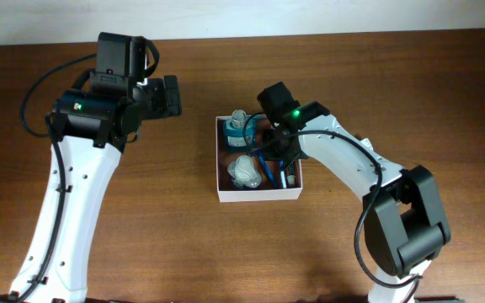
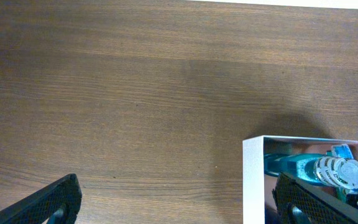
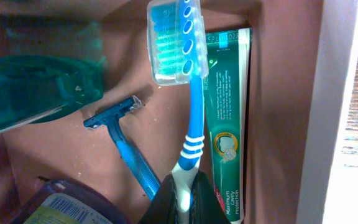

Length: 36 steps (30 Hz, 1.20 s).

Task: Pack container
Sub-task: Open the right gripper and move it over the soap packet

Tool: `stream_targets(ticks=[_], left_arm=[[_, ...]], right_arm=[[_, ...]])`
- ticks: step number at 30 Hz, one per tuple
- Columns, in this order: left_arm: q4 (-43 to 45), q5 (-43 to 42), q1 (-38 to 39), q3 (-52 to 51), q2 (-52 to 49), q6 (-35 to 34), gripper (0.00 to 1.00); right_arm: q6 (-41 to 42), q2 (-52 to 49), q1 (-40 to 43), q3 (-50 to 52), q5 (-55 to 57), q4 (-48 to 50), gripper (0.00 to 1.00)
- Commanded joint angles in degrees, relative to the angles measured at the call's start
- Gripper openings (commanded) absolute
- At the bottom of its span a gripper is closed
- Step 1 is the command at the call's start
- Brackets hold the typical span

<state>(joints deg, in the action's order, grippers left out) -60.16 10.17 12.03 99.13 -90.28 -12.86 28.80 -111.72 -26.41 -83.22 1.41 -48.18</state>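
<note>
**A:** Black fingertips of the right claw sit at the bottom of the wrist view. They are pinched shut on the handle end of a blue-and-white plastic toothbrush with a clear cap over its bristles.

**B:** And where is the container?

**A:** Directly beneath. The square, shallow white cardboard container sits near the middle of the brown wooden table, a little toward its right edge. The right claw reaches down inside it, close to its right wall.

**B:** Which way does the toothbrush lie?

**A:** Its long axis runs straight out from the claw, parallel to that right wall, with the bristle head pointing away. It overlaps the edge of a green toothpaste tube lying flat against the wall. I can't tell whether the brush rests on the floor or hangs just above it.

**B:** So the next move is a release?

**A:** I'd say so, since the brush is already in line with its neighbour. The right arm is plainly the nearer one. The left claw hangs wide open and empty over bare wood, off the container's far-left corner.

**B:** What's the count inside?

**A:** One toothbrush, one toothpaste tube, one blue disposable razor slanted beside the brush, and one translucent teal bottle toward the far-left corner. There is also one pale item with a blue label near the left wall, too cropped to name. That makes five things in one container.
</note>
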Motion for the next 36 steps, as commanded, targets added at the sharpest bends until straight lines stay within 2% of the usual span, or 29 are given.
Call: stream_targets(ticks=[1, 3, 4, 11, 17, 21, 23, 25, 27, 31, 36], left_arm=[[0.09, 0.79, -0.20, 0.79, 0.31, 0.92, 0.99], [0.09, 0.79, -0.20, 0.79, 0.31, 0.92, 0.99], [0.09, 0.79, -0.20, 0.79, 0.31, 0.94, 0.99], [0.09, 0.76, -0.20, 0.79, 0.28, 0.94, 0.99], [0.09, 0.79, -0.20, 0.79, 0.28, 0.94, 0.99], [0.09, 0.79, -0.20, 0.79, 0.28, 0.92, 0.99], [0.09, 0.79, -0.20, 0.79, 0.31, 0.94, 0.99], [0.09, 0.79, -0.20, 0.79, 0.31, 0.92, 0.99], [0.09, 0.79, -0.20, 0.79, 0.31, 0.92, 1.00], [0.09, 0.79, -0.20, 0.79, 0.28, 0.92, 0.99], [0.09, 0.79, -0.20, 0.79, 0.31, 0.92, 0.99]], right_arm=[[0.66, -0.31, -0.59, -0.42, -1.03, -0.42, 0.17], [0.63, -0.31, -0.59, -0.42, -1.05, -0.42, 0.42], [0.63, -0.31, -0.59, -0.42, -1.27, -0.42, 0.48], [-0.04, 1.97, -0.57, -0.66, -2.47, -0.42, 0.50], [-3.80, 8.72, -0.46, -3.15, -2.82, -1.75, 0.50], [-4.59, 14.91, 1.14, -4.22, 0.76, -3.58, 0.55], [-4.59, 17.00, 2.60, -4.22, 3.93, -5.11, 0.67], [-4.70, 18.86, 5.38, -4.22, 8.52, -8.68, 0.85], [-6.40, 19.21, 7.96, -4.22, 10.60, -11.39, 0.91], [-7.58, 18.95, 14.64, -3.76, 12.85, -16.22, 0.96], [-7.63, 18.78, 23.54, -1.97, 12.57, -16.13, 0.99]])
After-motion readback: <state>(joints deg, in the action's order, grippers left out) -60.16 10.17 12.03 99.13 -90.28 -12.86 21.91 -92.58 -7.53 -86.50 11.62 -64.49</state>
